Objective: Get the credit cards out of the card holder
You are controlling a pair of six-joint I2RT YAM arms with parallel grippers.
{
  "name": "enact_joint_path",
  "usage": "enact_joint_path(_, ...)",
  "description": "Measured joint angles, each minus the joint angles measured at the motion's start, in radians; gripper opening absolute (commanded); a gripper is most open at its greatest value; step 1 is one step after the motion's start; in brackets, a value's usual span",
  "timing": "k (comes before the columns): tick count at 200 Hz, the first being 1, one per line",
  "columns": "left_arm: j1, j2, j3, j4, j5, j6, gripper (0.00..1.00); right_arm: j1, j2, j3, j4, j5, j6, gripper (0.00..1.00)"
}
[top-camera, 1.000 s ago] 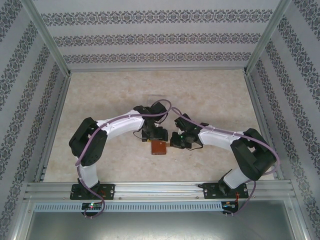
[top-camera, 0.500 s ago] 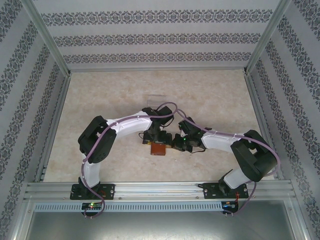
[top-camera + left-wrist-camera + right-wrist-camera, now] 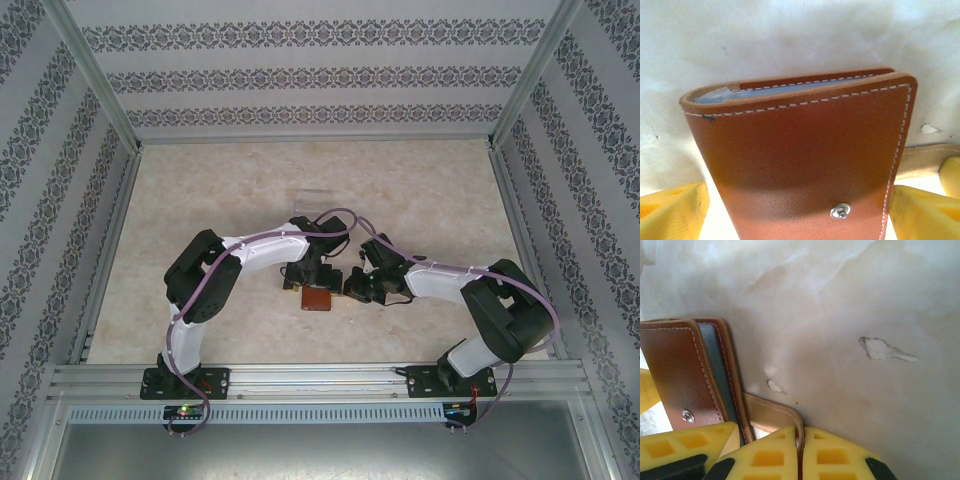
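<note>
Here, near the middle of the pale marbled table (image 3: 200,190), the brown leather card holder (image 3: 318,299) rests folded between two robot arms. The left gripper (image 3: 797,190) stands released, its yellow fingers (image 3: 675,205) spread to either side of the stitched cover, with a sliver of table showing between one finger and the leather. The right gripper (image 3: 801,432) is clenched on the holder's tan snap tab (image 3: 772,412), which is pinched between its yellow pads (image 3: 840,455). A metal stud (image 3: 840,211) sits on the cover, and a grey-blue lining (image 3: 790,90) shows between the folded covers; whether cards sit inside cannot be told.
</note>
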Motion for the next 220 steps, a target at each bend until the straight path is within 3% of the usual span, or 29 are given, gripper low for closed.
enact_joint_path(113,-0.001,0.011,0.036,-0.049,-0.045,0.001,0.85,-0.006,0.002,0.000,0.002,-0.011,0.000,0.07)
enact_joint_path(187,-0.002,-0.060,0.047,-0.101,-0.102,0.001,0.85,-0.006,0.002,0.000,0.001,-0.011,0.000,0.07)
enact_joint_path(220,-0.002,-0.080,0.048,-0.117,-0.126,0.003,0.76,-0.006,0.003,0.000,0.001,-0.011,0.000,0.07)
